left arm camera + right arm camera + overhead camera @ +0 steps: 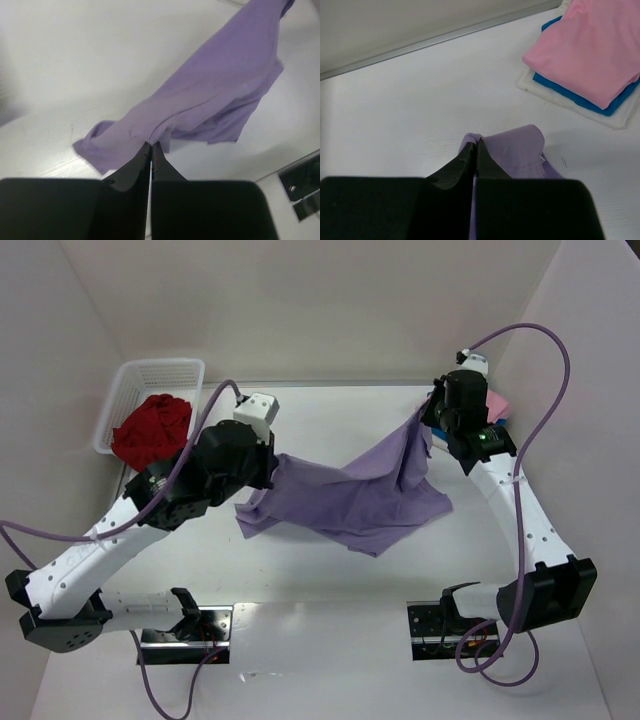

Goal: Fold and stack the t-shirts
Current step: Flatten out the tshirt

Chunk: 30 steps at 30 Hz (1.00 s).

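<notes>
the lavender t-shirt (365, 502) is strung across the middle of the table (330, 585) between the two arms. the left gripper (151, 146) is clenched on a thin pinch of its edge toward nine o'clock in the overhead view. the right gripper (475, 144) is clenched on a small fold of it up at two o'clock, raised off the surface. between them the cloth sags, and its lower part lies rumpled on the table toward five o'clock. the main risk is a slip: both bites look shallow, so a hard pull apart or a quick swing could tug the fabric out of one pincer and drop the shirt in a heap. whether each bite holds one layer or several cannot be told from here, and a doubled layer would twist the shirt when it is laid out. because the lower part is bunched, lowering it as it hangs would likely trap creases and give a crooked fold. the pink t-shirt (590, 45) lies folded on the blue t-shirt (563, 89) just beyond the right gripper at two o'clock, so trailing cloth dragged that way could catch the stack and skew it. at ten o'clock the left arm sits near the basket (165, 365) holding the deep red t-shirt (152, 428), and a wide sweep of the arm could nudge it.
</notes>
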Each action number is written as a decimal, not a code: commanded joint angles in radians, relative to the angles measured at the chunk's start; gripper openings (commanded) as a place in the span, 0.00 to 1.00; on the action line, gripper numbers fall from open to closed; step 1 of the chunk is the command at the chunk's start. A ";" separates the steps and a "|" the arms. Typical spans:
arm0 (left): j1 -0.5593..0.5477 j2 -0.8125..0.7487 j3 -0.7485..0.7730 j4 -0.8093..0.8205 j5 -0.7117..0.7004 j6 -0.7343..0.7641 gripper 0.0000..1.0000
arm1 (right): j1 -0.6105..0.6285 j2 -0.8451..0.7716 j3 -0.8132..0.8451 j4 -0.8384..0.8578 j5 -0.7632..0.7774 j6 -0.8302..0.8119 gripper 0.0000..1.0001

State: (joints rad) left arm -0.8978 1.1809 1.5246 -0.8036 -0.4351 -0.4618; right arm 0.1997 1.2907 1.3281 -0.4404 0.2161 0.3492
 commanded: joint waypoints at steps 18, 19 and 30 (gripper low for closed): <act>-0.026 0.148 -0.303 -0.138 0.340 0.017 0.00 | -0.039 0.114 0.208 0.037 0.029 -0.049 0.00; -0.026 0.148 -0.313 -0.119 0.360 0.017 0.00 | -0.039 0.102 0.174 0.051 0.029 -0.049 0.00; -0.026 0.235 -0.310 -0.049 0.466 0.057 0.31 | -0.039 0.091 0.071 0.086 0.020 -0.038 0.00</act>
State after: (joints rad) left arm -0.9245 1.3899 1.1889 -0.8970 -0.0273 -0.4248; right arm 0.1692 1.3930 1.4006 -0.4328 0.2241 0.3180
